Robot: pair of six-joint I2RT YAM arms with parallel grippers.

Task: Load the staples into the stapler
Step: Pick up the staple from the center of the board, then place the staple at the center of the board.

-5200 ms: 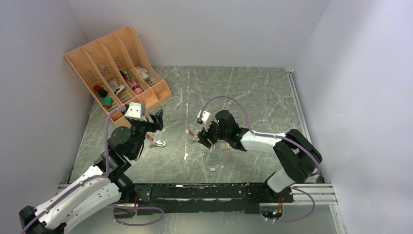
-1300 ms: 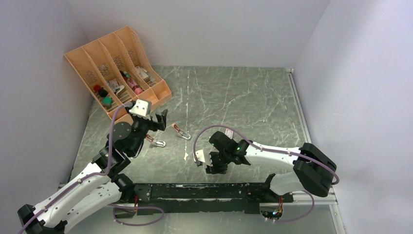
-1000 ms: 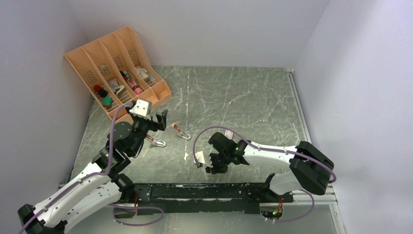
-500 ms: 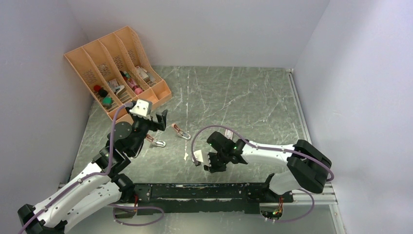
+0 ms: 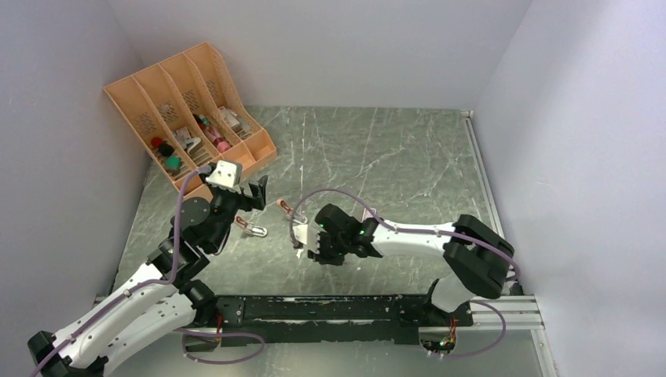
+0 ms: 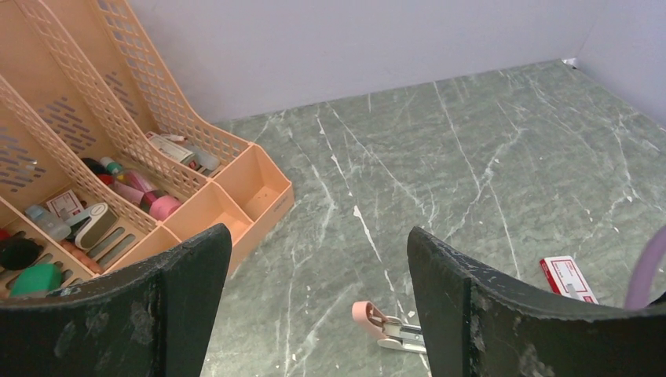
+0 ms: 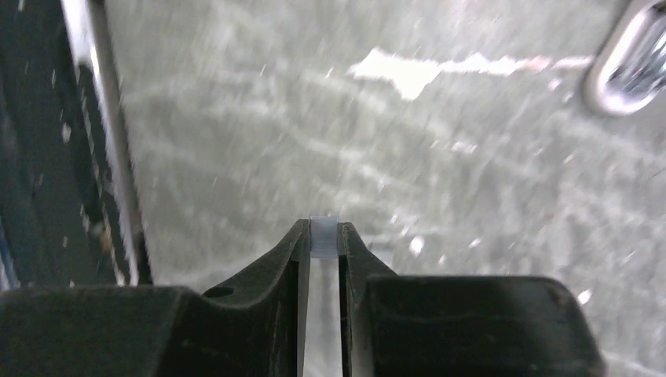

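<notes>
Shows, far left, a peach plastic lattice desk organiser (image 5: 188, 102). Finds the left gripper (image 6: 314, 259) beside it, jaws spread wide, framing an opened pale-pink stapler (image 6: 387, 327) on the grey-green marbled tabletop (image 5: 408, 157), a small red-and-white cardboard staple box (image 6: 567, 277) lying farther right. Catches the right gripper (image 7: 323, 229) clamped on a tiny silvery-grey staple strip (image 7: 323, 242), held over the tabletop.

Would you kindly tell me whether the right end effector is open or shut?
Shut: in its wrist view, the right end effector is clamped on a small pale staple strip, with no other gap between the tips.
</notes>
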